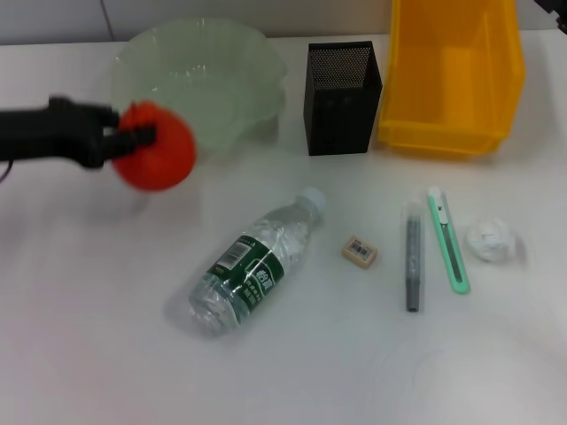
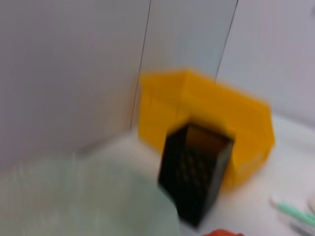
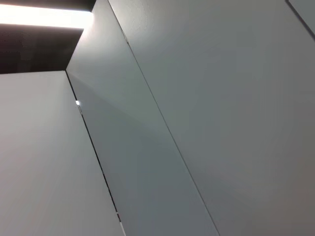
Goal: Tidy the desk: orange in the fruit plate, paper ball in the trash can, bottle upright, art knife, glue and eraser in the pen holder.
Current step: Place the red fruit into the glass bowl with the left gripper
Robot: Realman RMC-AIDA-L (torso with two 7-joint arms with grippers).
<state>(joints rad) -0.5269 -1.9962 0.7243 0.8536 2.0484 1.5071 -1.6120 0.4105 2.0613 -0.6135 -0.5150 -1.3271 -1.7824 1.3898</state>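
Head view: left gripper fingers pinching orange, held just beside fruit plate rim, bottle lying on desk, left wrist view: pen holder before trash can, right wrist view: wall and ceiling light only, right gripper unseen.

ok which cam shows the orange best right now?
Head view: the whole orange shows, gripped by the left gripper beside the fruit plate. The left wrist view catches only a sliver of it at the frame edge; the right wrist view shows only wall and a ceiling light.
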